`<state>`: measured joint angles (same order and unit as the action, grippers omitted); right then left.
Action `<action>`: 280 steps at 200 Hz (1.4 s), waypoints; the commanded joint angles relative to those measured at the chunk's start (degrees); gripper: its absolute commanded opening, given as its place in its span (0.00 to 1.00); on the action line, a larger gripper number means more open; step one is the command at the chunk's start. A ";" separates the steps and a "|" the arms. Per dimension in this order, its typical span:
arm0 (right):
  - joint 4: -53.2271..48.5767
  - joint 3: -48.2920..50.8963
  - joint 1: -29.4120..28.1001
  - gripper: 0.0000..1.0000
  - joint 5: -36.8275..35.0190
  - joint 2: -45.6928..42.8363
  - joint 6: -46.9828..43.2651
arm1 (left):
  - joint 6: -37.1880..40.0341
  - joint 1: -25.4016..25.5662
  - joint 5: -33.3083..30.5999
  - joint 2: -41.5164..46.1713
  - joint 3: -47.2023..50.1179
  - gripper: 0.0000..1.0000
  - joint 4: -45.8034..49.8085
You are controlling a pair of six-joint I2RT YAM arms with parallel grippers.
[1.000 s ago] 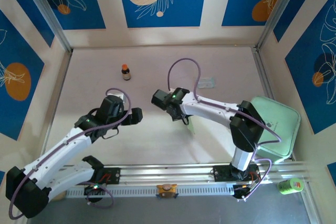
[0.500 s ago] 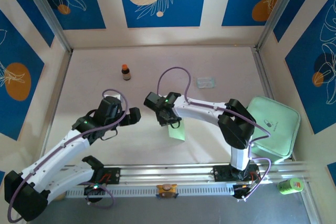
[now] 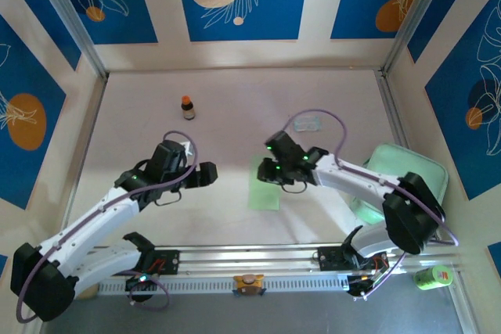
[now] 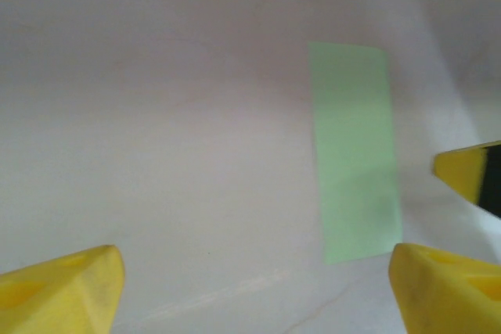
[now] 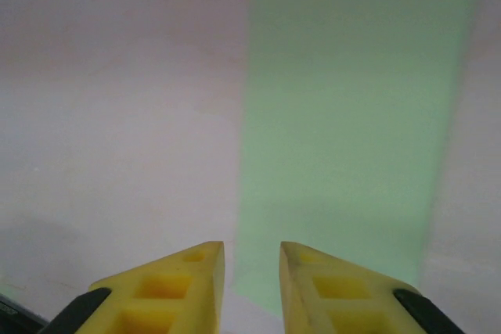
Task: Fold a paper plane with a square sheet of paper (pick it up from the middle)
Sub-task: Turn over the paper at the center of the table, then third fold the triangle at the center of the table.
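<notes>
Since half a second ago, your right arm has turned its gripper and let go of the sheet of paper [image 3: 264, 184], which hung from its fingers then and now lies flat on the table [image 3: 235, 91]. Your left arm has barely shifted.

From the top camera, you see the pale green sheet as a narrow upright rectangle between the two grippers, near the front middle of the table. Your right gripper [image 3: 264, 173] sits over the sheet's upper right edge. Your left gripper [image 3: 210, 174] points toward it from the left, apart from it. The brown bottle [image 3: 188, 107] stands well behind, the clear packet [image 3: 308, 123] lies behind the right arm, and the mint tray [image 3: 419, 168] sits at the far right.

On your left wrist camera, the left gripper [image 4: 252, 252] has its yellow fingers spread wide with nothing between them. The sheet [image 4: 356, 154] lies ahead and to the right, and a yellow fingertip of the right gripper [image 4: 470, 177] shows just beside its lower right edge.

On your right wrist camera, the right gripper [image 5: 252, 252] has its fingers a narrow gap apart, holding nothing. The sheet [image 5: 352, 115] stretches away flat on the table, and its near end shows through the gap between the tips. They do not touch it.
</notes>
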<state>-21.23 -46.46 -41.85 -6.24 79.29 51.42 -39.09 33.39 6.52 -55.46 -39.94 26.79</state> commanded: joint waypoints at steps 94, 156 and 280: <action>4.58 -2.22 2.71 0.18 11.17 10.19 5.41 | -6.53 -1.29 -8.43 -4.44 4.90 0.82 -11.58; 2.67 -5.01 1.49 0.14 7.99 15.96 6.25 | -5.03 -5.21 -13.39 -4.77 3.81 0.83 -10.59; 8.74 -4.55 -2.01 0.15 12.07 22.16 6.22 | -5.39 -6.93 -6.39 -9.41 2.96 0.86 -11.82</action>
<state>-8.49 -49.28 -42.19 6.46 99.29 57.54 -45.10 27.31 -6.85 -63.16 -35.42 15.84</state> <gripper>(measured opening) 0.149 0.865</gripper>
